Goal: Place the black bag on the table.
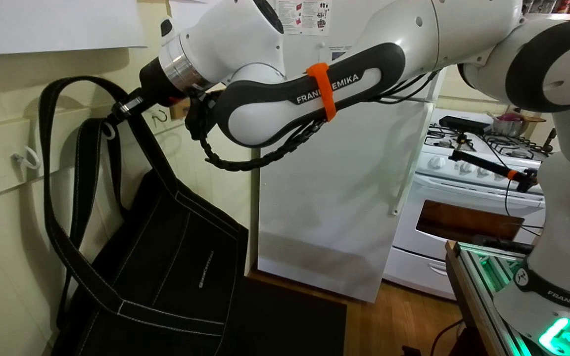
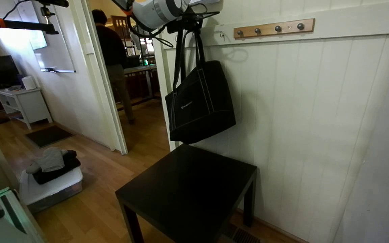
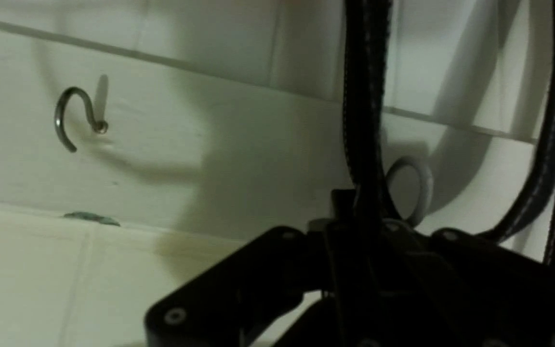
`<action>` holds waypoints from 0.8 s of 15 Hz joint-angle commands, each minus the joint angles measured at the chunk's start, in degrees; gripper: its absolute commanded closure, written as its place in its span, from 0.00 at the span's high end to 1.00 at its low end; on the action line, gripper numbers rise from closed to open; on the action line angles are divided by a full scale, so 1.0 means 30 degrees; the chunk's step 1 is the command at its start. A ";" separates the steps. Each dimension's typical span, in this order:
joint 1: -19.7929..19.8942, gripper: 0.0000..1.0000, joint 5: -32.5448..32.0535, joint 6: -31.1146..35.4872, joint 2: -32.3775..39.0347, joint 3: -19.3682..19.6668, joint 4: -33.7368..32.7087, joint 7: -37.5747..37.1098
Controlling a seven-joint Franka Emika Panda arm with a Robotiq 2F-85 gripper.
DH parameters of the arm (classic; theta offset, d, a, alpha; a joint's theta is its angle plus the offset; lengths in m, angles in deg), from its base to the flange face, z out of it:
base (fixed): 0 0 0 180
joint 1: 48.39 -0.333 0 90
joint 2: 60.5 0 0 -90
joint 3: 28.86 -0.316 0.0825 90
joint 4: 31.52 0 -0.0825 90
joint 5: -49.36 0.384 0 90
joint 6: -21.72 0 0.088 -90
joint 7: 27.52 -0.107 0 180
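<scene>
The black bag (image 1: 181, 267) hangs by its long straps beside the wall. In an exterior view the bag (image 2: 201, 101) is tilted, its bottom near the back corner of the table (image 2: 191, 189). The table is low and near-black; its dark top also shows in an exterior view (image 1: 295, 316). My gripper (image 1: 113, 118) is at the top of the straps, close to the wall; it also shows in an exterior view (image 2: 190, 28). In the wrist view the jaws (image 3: 362, 229) are shut on a strap (image 3: 366, 120). The fingertips are dark and partly hidden by the strap.
A white ring hook (image 3: 415, 190) is close beside the gripped strap; I cannot tell if a strap passes through it. A metal hook (image 3: 72, 118) and wooden peg rail (image 2: 275, 28) are on the wall. A white fridge (image 1: 324, 212) and stove (image 1: 468, 198) stand behind.
</scene>
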 commanded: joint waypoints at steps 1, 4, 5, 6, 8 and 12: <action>-0.1120 0.01 -0.0706 0.0652 -0.1330 0.1408 0.1262 -0.1011; -0.1892 0.01 -0.1014 0.0632 -0.1808 0.2387 0.1696 -0.1481; -0.2206 0.01 -0.1194 0.0599 -0.1984 0.2779 0.1840 -0.1741; -0.2487 0.01 -0.1343 0.0525 -0.2164 0.3105 0.2021 -0.1917; -0.3105 0.01 -0.1672 0.0398 -0.2521 0.3847 0.2388 -0.2374; -0.4413 0.01 -0.2489 0.0341 -0.3213 0.5434 0.3230 -0.3479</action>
